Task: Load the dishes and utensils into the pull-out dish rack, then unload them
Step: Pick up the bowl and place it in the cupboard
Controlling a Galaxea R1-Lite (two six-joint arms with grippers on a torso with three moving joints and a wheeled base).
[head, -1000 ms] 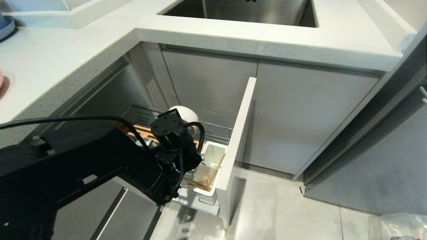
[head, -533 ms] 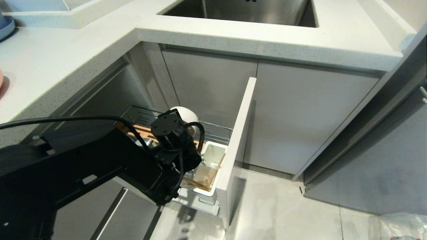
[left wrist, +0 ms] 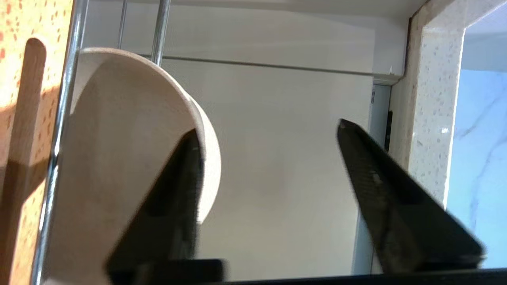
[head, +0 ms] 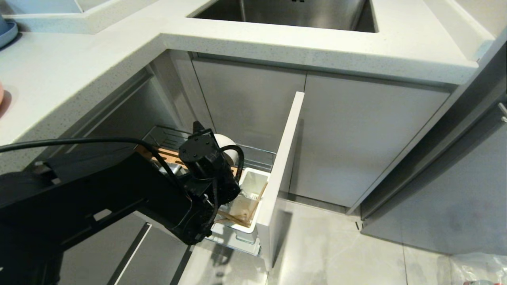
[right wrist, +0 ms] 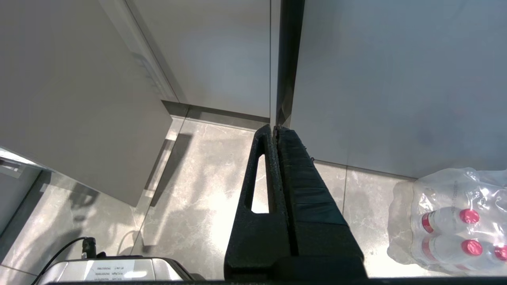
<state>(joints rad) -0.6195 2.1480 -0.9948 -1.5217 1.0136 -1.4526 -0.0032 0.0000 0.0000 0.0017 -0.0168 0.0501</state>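
Note:
The pull-out dish rack (head: pixel 257 156) stands drawn out beside its pale grey cabinet front (head: pixel 283 166). A cream-white bowl (head: pixel 226 141) stands on edge in the rack, against a chrome wire (left wrist: pixel 65 99) and the slotted orange-wood strip (left wrist: pixel 23 63). My left gripper (left wrist: pixel 267 126) is open at the bowl (left wrist: pixel 119 138). One finger (left wrist: pixel 174 198) lies against the bowl's rim and the other (left wrist: pixel 388 190) is well clear of it. Wooden chopsticks (head: pixel 237 219) lean in the white utensil cup (head: pixel 253 184). The right gripper (right wrist: pixel 275 127) hangs shut over the floor, holding nothing.
The white counter (head: pixel 79 71) overhangs the rack, with the steel sink (head: pixel 285 12) behind it. A blue plate (head: pixel 8 33) sits at the counter's far left. A wrapped pack of water bottles (right wrist: pixel 447 221) lies on the floor at the right.
The left gripper's jaws have spread apart at the bowl, which stays on edge in the rack. A fingertip now pokes up beside the wrist in the head view.

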